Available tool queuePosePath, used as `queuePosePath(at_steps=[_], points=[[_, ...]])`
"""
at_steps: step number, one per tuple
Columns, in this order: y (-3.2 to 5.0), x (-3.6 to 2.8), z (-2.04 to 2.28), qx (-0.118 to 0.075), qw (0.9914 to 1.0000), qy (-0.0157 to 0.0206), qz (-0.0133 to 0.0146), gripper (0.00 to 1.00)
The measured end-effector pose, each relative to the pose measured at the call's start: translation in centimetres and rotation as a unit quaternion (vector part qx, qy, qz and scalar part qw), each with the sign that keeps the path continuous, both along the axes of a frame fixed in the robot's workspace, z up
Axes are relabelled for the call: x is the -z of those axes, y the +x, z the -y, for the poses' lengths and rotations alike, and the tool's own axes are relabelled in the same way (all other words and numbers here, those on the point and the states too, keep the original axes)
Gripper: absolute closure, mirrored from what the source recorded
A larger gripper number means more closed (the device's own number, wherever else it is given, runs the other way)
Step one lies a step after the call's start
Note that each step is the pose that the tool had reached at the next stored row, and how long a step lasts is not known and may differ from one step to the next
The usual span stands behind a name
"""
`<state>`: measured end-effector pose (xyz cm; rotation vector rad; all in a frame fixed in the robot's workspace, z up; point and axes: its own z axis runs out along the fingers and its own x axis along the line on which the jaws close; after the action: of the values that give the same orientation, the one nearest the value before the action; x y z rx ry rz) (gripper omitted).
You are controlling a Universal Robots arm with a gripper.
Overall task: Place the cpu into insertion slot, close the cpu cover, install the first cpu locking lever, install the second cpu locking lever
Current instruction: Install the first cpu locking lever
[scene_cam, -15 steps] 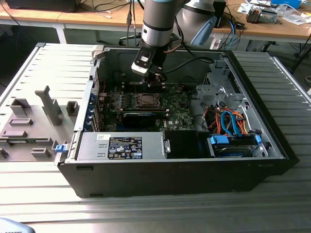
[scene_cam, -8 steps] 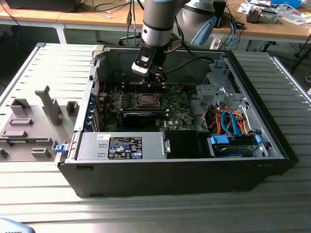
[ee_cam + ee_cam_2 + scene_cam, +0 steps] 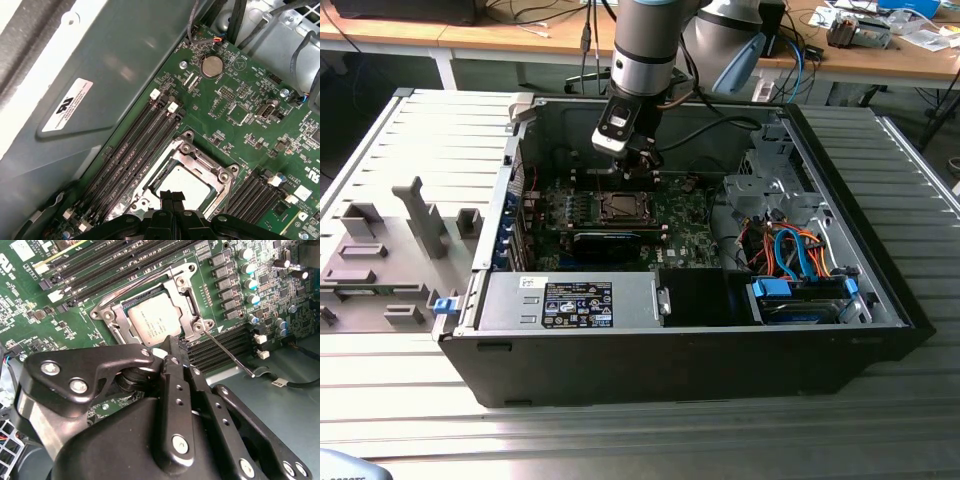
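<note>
Here: cpu point(image 3: 155, 322) under cpu cover point(image 3: 112, 315), just beside pinched-together tool point(image 3: 171, 347).

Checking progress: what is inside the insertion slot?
The cpu lies inside the insertion slot, silver top showing, framed by the cpu cover. The pin field beneath is covered by it, and the gripper hides one slot edge.

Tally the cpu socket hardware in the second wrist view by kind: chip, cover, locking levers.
cpu: 1
cpu cover: 1
locking levers: 2
Total: 4
</note>
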<state>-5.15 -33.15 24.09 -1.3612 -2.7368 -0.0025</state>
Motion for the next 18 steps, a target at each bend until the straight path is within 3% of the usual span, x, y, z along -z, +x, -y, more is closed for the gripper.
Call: queuePosePath(at_steps=[18], points=[[0.00,0.00,0.00,-0.007,0.99998,0.0000,0.0000,0.89]])
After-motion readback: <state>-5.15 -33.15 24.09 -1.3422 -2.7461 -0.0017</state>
